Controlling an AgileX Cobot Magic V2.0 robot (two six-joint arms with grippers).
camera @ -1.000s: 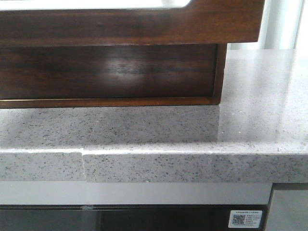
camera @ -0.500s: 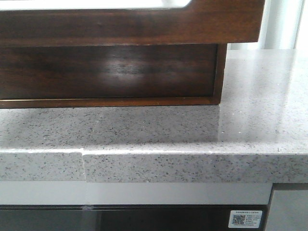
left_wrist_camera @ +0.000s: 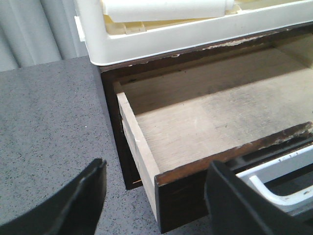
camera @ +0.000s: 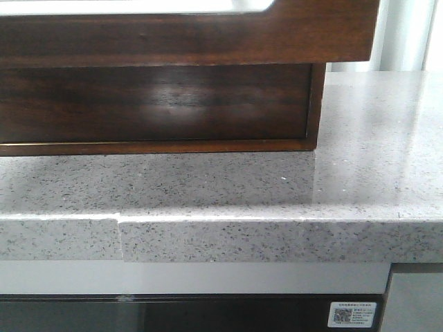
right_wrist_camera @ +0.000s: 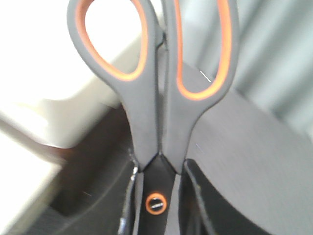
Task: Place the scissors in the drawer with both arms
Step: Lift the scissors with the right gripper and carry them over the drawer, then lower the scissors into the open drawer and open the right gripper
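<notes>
The drawer (left_wrist_camera: 220, 117) stands pulled out in the left wrist view, and its pale wooden floor is bare. In the front view its glossy dark-brown front (camera: 208, 38) fills the top, with a pale strip along the upper edge. My left gripper (left_wrist_camera: 156, 171) is open and straddles the drawer's near front corner, one finger (left_wrist_camera: 78, 200) over the counter and the other against the drawer front. My right gripper (right_wrist_camera: 156, 198) is shut on the scissors (right_wrist_camera: 146, 112) at the pivot. Their grey, orange-lined handles point away from the fingers. This view is blurred. Neither arm shows in the front view.
A white plastic tray (left_wrist_camera: 146, 39) sits on top of the dark cabinet (camera: 159, 104) that houses the drawer. The cabinet stands on a speckled grey countertop (camera: 277, 187) with a stepped front edge (camera: 242, 238). Pale curtains hang behind.
</notes>
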